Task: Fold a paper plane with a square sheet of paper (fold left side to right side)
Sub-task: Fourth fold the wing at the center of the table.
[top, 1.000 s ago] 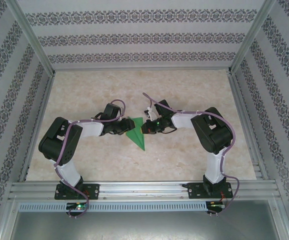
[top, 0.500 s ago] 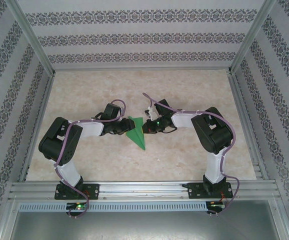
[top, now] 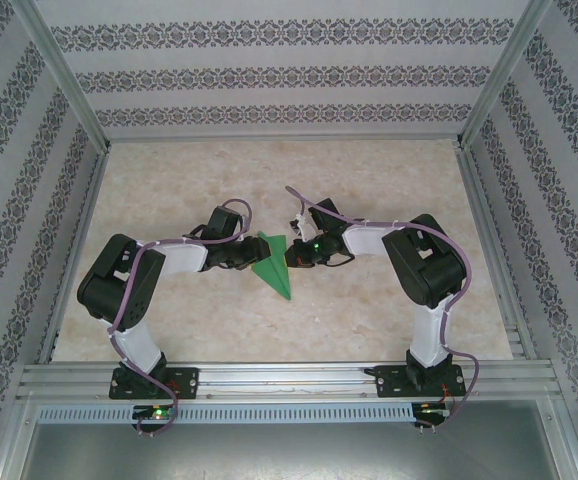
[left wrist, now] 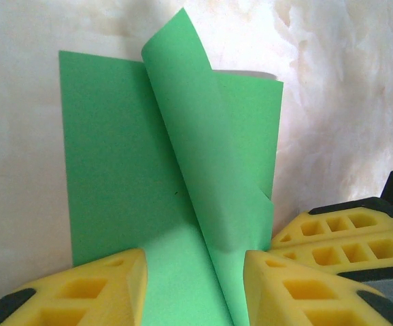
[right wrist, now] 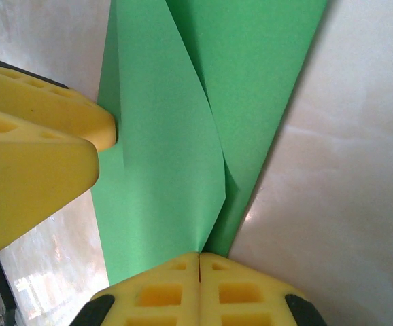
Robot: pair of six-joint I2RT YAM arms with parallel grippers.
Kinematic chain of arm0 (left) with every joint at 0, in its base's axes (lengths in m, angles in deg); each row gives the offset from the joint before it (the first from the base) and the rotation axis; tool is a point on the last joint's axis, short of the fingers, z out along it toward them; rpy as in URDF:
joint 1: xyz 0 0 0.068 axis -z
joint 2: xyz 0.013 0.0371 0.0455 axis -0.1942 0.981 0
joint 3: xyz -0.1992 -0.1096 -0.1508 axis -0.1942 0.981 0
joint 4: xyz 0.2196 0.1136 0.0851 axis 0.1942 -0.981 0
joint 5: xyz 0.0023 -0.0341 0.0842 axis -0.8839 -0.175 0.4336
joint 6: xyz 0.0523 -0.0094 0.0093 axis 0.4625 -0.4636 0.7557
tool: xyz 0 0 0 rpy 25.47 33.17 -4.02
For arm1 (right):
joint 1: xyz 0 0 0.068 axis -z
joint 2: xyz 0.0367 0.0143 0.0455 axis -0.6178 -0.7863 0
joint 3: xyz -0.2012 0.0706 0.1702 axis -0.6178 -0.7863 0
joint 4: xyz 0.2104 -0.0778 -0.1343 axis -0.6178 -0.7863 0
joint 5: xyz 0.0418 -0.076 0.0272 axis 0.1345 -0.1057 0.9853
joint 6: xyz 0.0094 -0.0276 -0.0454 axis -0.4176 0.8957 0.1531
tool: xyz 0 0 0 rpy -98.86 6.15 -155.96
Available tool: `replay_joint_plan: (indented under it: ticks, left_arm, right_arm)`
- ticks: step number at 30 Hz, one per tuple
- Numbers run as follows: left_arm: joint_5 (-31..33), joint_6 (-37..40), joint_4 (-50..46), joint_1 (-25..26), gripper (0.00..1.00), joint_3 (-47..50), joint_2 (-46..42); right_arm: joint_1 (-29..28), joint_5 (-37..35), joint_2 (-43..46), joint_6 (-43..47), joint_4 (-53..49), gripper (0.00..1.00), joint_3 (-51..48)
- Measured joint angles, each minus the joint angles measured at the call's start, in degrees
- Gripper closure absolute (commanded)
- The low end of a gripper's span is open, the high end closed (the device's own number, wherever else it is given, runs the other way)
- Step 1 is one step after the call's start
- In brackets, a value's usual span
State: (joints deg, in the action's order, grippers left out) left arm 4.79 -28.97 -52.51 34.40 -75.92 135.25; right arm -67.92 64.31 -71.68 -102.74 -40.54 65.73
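**A:** Where's the paper [top: 272, 264]?

**B:** In the middle of the table [top: 389, 190] in the overhead view. It's a green triangle with its wide end toward the top of the frame and its point toward the bottom, a little right. That line is its long axis, and I take the crease to run along it.

**A:** Is it lying flat?

**B:** No. In the left wrist view one flap [left wrist: 196, 149] stands up off the sheet, curling from top centre of the frame down to bottom centre.

**A:** And the tools?

**B:** One on each side. In the overhead view the left gripper [left wrist: 195, 288] is at the paper's left edge. Its jaws are apart, and the flap passes through the gap, close to the finger [left wrist: 298, 292] at lower right of its own view. It isn't pinching anything. The right gripper [right wrist: 199, 261] is at the paper's right edge, clenched, with its tips meeting where the fold narrows at the bottom of its view. I cannot tell whether a sliver of paper is caught there.

**A:** So which way does the fold go?

**B:** Across the long axis, from frame left to frame right, I'd judge. The left gripper is nearer the flap, so it should carry the flap over toward the right gripper's side.
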Motion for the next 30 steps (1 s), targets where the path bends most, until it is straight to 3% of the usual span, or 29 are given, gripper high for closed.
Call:
replay_joint_plan:
  ticks: [30]
  left_arm:
    - [0.00, 0.00, 0.00, 0.00, 0.58, 0.00, 0.00]
  right_arm:
    - [-0.50, -0.07, 0.90, -0.68, 0.87, 1.00, -1.22]
